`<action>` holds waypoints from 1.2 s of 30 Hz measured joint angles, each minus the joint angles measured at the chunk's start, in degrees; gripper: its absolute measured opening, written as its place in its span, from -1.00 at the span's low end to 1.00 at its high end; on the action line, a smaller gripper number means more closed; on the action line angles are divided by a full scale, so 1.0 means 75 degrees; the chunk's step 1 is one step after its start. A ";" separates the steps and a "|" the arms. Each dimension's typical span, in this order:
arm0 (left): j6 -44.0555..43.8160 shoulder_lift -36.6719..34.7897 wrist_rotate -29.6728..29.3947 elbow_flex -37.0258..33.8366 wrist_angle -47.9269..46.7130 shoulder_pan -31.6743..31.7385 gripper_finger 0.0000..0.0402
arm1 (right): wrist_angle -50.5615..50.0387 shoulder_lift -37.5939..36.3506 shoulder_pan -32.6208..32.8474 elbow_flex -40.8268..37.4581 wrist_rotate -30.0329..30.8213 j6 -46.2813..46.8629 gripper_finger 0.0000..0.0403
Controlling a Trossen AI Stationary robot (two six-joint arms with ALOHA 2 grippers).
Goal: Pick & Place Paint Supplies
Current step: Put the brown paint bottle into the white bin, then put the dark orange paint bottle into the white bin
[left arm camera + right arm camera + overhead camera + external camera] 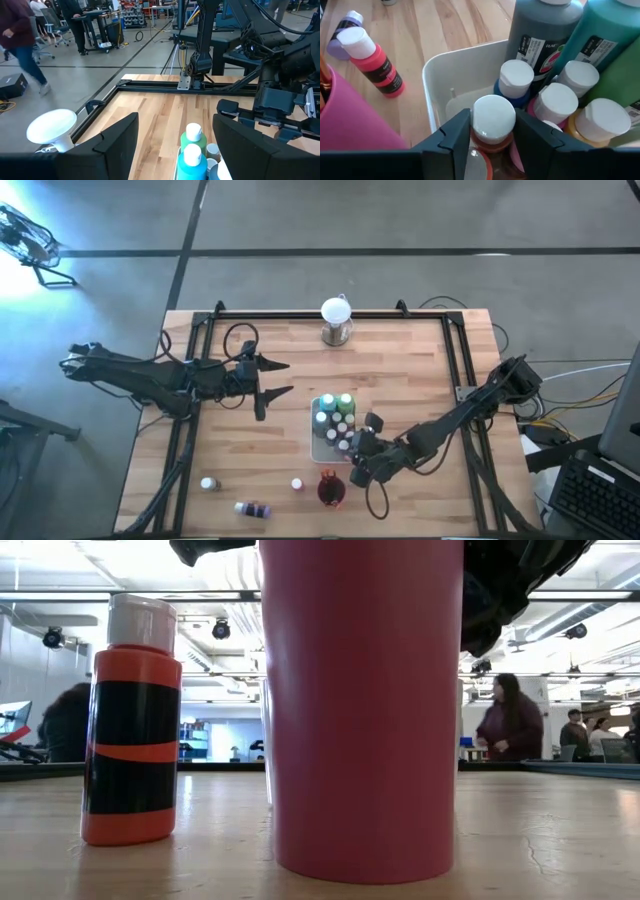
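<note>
The white tray [316, 446] holds several white-capped paint bottles [335, 415], upright. My right gripper [492, 120] reaches into the tray's near corner, slanting down. Its fingers grip the cap of an orange-brown bottle [493, 116] that is upright in that corner. In the high view this gripper [358, 448] is at the tray's near right corner. An orange-red bottle [297, 484] stands on the table left of the dark red cup [331, 488]. A purple bottle [252, 508] lies on its side near the front edge. My left gripper [280, 378] waits open, left of the tray.
A white dish on a metal base [336, 320] stands at the table's far edge. Another small white-capped bottle [208, 483] stands at the front left. A brush handle [324, 75] sticks out of the cup. Black rails frame the table, and people move in the room behind.
</note>
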 joint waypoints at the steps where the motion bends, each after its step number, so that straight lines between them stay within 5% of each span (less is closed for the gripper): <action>1: 0.0000 0.0000 0.0000 0.0000 0.0000 0.0000 0.29 | -0.0008 0.0005 -0.0002 0.0000 0.0002 0.0000 -0.29; 13: 0.0001 0.0000 0.0000 0.0000 0.0000 0.0000 0.29 | -0.0020 -0.0033 -0.0017 0.0000 0.0029 -0.0035 -0.07; 19: 0.0003 0.0000 0.0003 0.0000 -0.0003 0.0000 0.29 | -0.0556 -0.0512 -0.0003 0.0242 -0.0455 -0.0064 -0.16; 26: -0.0031 -0.0093 0.0574 0.0000 -0.0169 0.0000 0.29 | -0.2743 -0.1224 0.0038 0.0932 -0.1100 0.0267 -0.30; 36: -0.0975 -0.0950 0.1191 0.0000 -0.2479 -0.0006 0.29 | -0.5000 -0.1789 0.0029 0.1335 -0.1262 0.1556 -0.57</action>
